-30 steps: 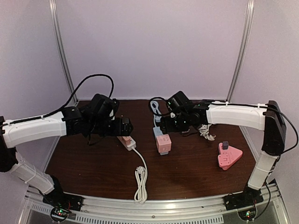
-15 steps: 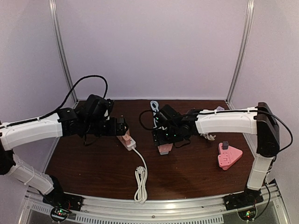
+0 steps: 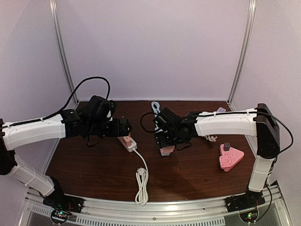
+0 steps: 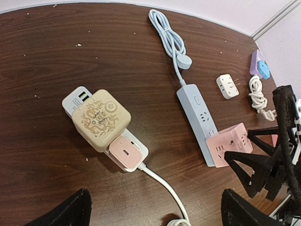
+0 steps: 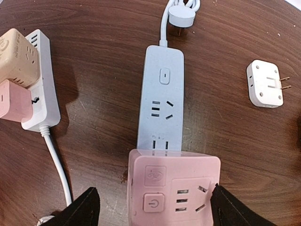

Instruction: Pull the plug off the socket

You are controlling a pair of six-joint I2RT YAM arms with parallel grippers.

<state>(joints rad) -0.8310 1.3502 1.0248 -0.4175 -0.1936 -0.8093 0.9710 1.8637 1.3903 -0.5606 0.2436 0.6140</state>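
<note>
**We have both grippers spread wide above the two power strips, holding nothing.**
Our right gripper hangs over the pink cube adapter, which is plugged into the near end of the grey-blue power strip mid-table. Its fingers straddle the cube, with a clear gap on the left side, while the right finger sits at the cube's edge. Our left gripper hovers with its jaws fully apart above the white power strip further left. That strip carries a beige cube adapter with a small pink plug just beside it. A white cable runs from that strip toward the near edge. A white travel plug lies right of the grey-blue strip.
</note>
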